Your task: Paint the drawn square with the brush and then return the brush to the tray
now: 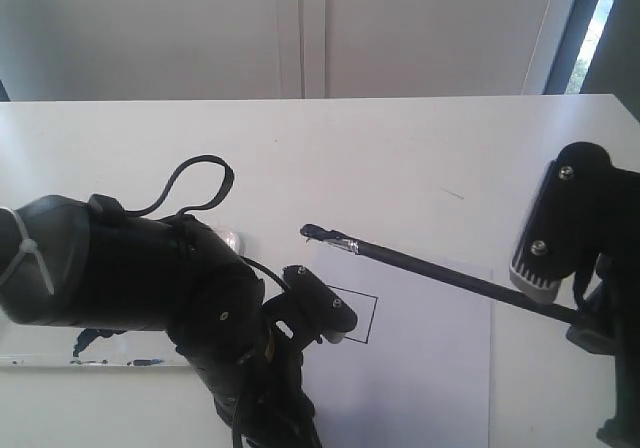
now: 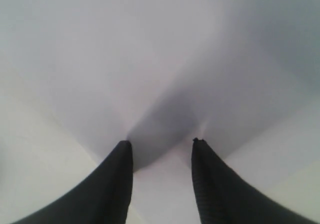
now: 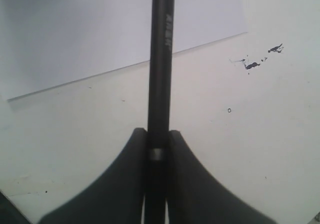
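Brush (image 3: 161, 59) pinched by right hand (image 3: 157, 134); left hand (image 2: 161, 143) spread, arm partly hiding drawn square (image 1: 362, 318).

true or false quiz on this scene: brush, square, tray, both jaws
1. The right jaws are shut on the brush. True.
2. The brush lies in the tray. False: the right jaws hold it, away from the tray.
3. The left jaws hold a cloth. False: they are open and empty.
4. The visible part of the square is white. True.
5. The tray has blue paint in it. True.
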Available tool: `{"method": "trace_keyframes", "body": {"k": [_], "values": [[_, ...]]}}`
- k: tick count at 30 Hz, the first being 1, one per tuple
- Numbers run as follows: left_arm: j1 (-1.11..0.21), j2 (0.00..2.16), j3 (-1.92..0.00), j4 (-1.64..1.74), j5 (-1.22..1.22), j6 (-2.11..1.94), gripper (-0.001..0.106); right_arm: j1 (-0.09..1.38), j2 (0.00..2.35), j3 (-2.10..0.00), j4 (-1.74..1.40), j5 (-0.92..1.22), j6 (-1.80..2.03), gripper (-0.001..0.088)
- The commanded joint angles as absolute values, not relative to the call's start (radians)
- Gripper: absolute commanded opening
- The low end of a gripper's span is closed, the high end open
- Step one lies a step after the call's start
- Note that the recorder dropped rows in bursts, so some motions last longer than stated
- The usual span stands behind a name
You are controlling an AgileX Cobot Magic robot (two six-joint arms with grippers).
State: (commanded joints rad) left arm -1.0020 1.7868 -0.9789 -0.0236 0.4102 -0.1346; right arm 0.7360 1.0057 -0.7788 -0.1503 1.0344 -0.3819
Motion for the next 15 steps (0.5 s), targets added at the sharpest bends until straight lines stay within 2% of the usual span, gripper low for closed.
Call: {"method": "trace_keyframes", "body": {"k": [15], "values": [[-1.002,1.787,-0.979,-0.024,0.41,-0.135,0.044,0.736,1.04,-0.779,-0.129,1.159,-0.362,0.0]]}}
